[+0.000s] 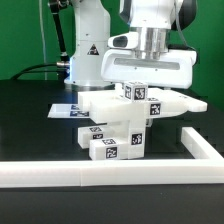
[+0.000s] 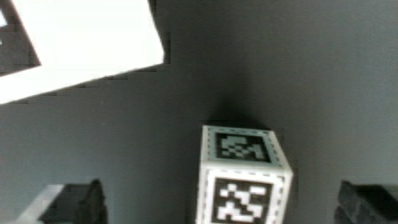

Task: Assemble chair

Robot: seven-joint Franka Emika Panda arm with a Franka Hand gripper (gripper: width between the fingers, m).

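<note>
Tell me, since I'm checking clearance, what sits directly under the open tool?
Under the tool stands an upright white block with square tags, on the black table. The tool's fingers flank it without touching. The block's base is covered.

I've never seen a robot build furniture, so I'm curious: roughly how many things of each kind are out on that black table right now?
White chair pieces, clustered together, edges hard to separate: about 5
Flat marker board with printed tags: 1
Long white border rail: 1
Robot gripper, open, holding nothing: 1
Total: about 8
</note>
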